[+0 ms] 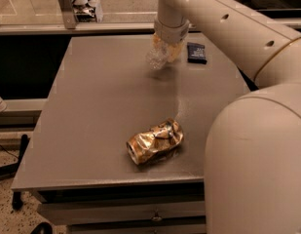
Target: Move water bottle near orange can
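The water bottle (158,57), clear and crinkled, hangs tilted just above the far part of the grey table (91,106). My gripper (165,47) comes down from the white arm and is shut on the bottle's upper part. Its yellow fingers show on both sides of the bottle. The orange can (155,141), crushed and shiny gold with a silver end, lies on its side near the table's front edge. It is well apart from the bottle, towards the camera.
A flat dark blue packet (196,52) lies on the table just right of the bottle. My large white arm (257,145) fills the right side and covers the table's right front corner. A metal frame (67,6) stands beyond the far edge.
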`<state>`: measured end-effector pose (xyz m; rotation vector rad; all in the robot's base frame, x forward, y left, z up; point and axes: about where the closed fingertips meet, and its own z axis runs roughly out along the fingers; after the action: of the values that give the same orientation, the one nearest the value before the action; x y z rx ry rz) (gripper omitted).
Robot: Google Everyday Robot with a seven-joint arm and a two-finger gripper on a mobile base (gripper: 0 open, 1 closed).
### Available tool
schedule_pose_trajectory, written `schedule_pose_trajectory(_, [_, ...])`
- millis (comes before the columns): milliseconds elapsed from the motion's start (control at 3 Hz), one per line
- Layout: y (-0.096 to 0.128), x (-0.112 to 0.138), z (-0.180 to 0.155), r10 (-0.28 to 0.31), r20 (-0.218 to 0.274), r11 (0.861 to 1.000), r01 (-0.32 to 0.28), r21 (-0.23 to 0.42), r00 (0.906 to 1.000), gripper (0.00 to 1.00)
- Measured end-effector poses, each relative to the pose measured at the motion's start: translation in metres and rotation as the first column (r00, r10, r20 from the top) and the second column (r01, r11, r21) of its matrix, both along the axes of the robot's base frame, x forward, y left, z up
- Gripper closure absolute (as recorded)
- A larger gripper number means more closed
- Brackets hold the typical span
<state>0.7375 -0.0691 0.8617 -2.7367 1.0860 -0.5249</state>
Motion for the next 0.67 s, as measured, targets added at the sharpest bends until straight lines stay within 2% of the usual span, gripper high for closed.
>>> schedule_pose_trajectory(333, [0.005,-0.032,0.031,0.016,-0.024,1.000,-0.015,0.023,0.9996,1.00])
schedule_pose_trajectory(667, [-0.014,-0.062,0.059,0.030,-0.055,0.999,-0.028,0.027,0.9981,1.00])
